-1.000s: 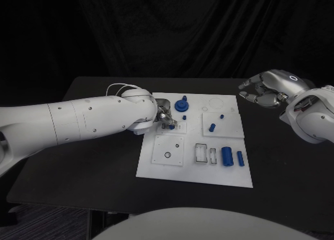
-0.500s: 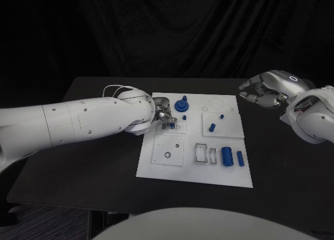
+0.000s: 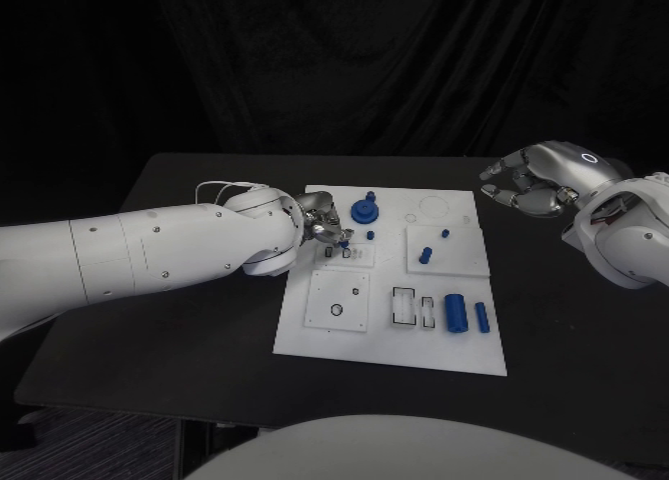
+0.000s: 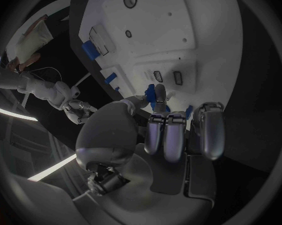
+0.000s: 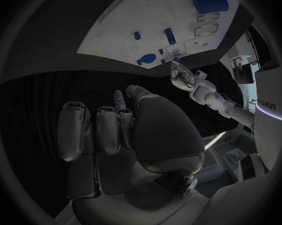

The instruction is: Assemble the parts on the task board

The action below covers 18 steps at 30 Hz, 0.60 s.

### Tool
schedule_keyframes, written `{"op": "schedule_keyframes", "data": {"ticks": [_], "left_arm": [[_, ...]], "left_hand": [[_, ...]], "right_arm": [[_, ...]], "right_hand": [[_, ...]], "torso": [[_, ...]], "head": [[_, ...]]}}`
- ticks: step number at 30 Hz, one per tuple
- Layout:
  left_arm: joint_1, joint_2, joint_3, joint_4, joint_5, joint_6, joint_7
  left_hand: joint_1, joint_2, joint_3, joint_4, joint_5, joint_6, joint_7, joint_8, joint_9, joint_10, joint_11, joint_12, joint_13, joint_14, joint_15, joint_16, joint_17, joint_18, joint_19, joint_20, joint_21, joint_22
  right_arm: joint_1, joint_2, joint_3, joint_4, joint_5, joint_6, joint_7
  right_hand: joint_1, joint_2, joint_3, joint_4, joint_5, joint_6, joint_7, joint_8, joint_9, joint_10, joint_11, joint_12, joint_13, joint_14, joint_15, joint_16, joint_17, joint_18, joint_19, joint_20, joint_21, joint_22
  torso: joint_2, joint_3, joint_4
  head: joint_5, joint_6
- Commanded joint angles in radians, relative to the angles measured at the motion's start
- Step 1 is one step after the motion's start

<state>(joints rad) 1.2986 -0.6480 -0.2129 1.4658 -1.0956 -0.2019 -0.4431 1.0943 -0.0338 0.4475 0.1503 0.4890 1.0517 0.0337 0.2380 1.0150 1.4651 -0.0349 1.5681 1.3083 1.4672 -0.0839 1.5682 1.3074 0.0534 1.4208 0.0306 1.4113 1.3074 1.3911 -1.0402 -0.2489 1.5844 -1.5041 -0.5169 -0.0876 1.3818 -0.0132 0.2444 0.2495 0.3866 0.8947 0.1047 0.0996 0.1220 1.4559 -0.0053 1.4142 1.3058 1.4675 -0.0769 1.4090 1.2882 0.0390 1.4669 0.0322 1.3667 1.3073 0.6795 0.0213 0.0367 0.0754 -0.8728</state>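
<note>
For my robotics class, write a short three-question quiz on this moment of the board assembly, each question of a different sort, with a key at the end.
1. True or false: the right silver hand rests on the white task board.
2. Which hand is over the board's far left part, beside the blue round knob-like part? A) left silver hand B) right silver hand C) neither
3. Fill in: the large blue cylinder lies on the board next to a thinner blue ____.

Key
1. False: it is off the board, over the black table, fingers curled, holding nothing.
2. A
3. rod
</note>
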Motion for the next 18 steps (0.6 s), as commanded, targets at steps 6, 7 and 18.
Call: {"op": "schedule_keyframes", "data": {"ticks": [6, 7, 18], "left_arm": [[-0.038, -0.011, 0.000, 0.022, -0.132, -0.174, 0.063], [-0.044, -0.013, 0.000, 0.023, -0.151, -0.190, 0.067], [-0.098, -0.027, 0.000, 0.028, -0.292, -0.342, 0.080]], "left_hand": [[-0.002, -0.006, 0.053, -0.046, 0.000, -0.004, -0.004, 0.004, 0.002, 0.106, -0.006, 0.003, 0.262, 0.104, -0.003, 0.003, 0.263, 0.002, -0.002, -0.004, -0.002, 0.103], [-0.002, -0.006, 0.053, -0.045, 0.000, -0.003, -0.004, 0.004, 0.002, 0.106, -0.006, 0.003, 0.262, 0.104, -0.003, 0.003, 0.263, 0.001, -0.001, -0.004, -0.001, 0.105], [-0.005, -0.009, 0.058, -0.040, -0.007, 0.006, -0.007, 0.009, 0.007, 0.106, -0.007, 0.003, 0.262, 0.104, -0.004, 0.003, 0.263, -0.001, 0.009, -0.004, 0.008, 0.115]], "right_arm": [[-0.003, -0.003, 0.001, 0.003, -0.003, -0.001, -0.021], [-0.003, -0.003, 0.001, 0.004, -0.003, -0.001, -0.021], [-0.003, -0.009, 0.001, 0.008, -0.003, -0.003, -0.022]], "right_hand": [[0.009, -0.004, 0.006, 0.000, 0.007, -0.008, -0.001, -0.005, -0.002, -0.006, 0.001, -0.002, -0.034, 0.051, 0.006, -0.005, -0.002, 0.009, 0.028, 0.006, -0.005, 0.199], [0.009, -0.004, 0.006, 0.000, 0.007, -0.008, -0.001, -0.005, -0.002, -0.006, 0.001, -0.002, -0.034, 0.051, 0.006, -0.005, -0.002, 0.009, 0.028, 0.006, -0.005, 0.199], [0.009, -0.005, 0.006, 0.000, 0.007, -0.008, -0.001, -0.005, -0.002, -0.007, 0.001, -0.003, -0.035, 0.051, 0.006, -0.006, -0.003, 0.009, 0.028, 0.006, -0.005, 0.199]], "torso": [[0.000, 0.0017, 0.0015], [0.000, 0.0018, 0.0010], [0.001, 0.0012, -0.0012]], "head": [[-0.002, 0.000], [-0.001, 0.000], [0.002, 0.000]]}}
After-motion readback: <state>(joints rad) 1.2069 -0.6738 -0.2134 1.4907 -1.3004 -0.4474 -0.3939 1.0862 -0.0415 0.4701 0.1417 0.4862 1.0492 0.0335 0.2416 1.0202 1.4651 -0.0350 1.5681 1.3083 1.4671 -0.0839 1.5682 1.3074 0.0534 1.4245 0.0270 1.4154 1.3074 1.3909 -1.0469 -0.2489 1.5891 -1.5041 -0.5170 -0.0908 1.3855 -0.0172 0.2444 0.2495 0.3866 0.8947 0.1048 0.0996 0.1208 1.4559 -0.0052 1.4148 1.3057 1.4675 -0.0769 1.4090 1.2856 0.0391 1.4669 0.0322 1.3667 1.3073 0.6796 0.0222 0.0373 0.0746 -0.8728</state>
